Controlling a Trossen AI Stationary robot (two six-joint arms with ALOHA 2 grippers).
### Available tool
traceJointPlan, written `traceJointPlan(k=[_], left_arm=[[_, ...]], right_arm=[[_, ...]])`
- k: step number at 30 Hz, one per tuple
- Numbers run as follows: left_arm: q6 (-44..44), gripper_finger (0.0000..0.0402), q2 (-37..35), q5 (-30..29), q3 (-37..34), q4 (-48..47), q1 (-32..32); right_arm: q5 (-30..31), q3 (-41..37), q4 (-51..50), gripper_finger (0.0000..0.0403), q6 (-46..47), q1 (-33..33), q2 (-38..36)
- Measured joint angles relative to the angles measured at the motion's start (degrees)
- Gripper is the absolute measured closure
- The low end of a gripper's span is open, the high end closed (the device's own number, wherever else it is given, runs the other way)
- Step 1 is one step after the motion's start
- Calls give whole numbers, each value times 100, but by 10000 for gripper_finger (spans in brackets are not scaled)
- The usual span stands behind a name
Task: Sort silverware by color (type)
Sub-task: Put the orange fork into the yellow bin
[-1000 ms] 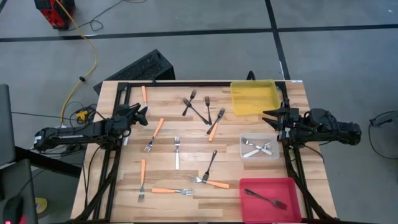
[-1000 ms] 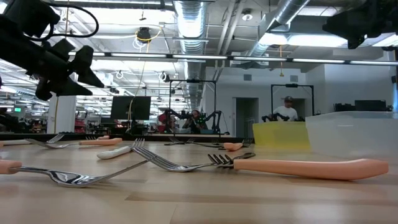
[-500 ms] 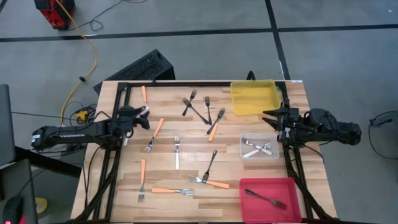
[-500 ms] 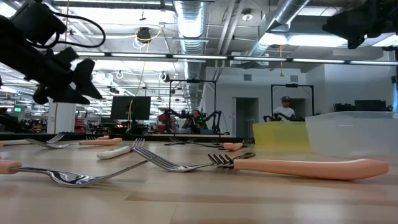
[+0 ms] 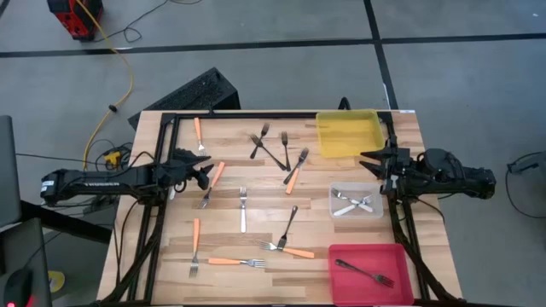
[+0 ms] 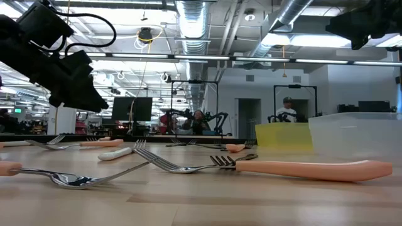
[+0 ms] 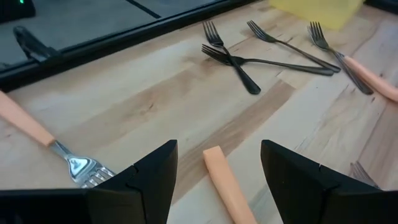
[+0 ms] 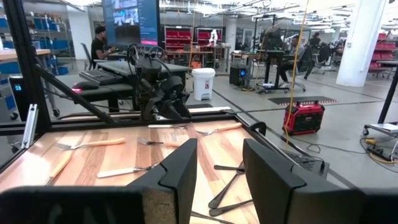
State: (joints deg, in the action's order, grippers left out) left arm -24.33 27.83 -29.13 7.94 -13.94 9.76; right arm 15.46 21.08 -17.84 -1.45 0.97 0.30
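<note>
My left gripper (image 7: pixel 217 180), fingers apart, hovers over an orange fork (image 7: pixel 227 186); black forks (image 7: pixel 261 56) beyond; right gripper (image 5: pixel 381 162) open, idle near the yellow bin (image 5: pixel 348 134)

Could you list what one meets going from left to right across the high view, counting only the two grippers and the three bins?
Left gripper → yellow bin → clear bin → red bin → right gripper.
</note>
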Motion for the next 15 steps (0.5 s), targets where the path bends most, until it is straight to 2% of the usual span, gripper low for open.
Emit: traceJointPlan(k=[15], left_arm=[[-48,187,42,-9,0,59,1]], right_arm=[[4,0,-28,248,0,0,0]])
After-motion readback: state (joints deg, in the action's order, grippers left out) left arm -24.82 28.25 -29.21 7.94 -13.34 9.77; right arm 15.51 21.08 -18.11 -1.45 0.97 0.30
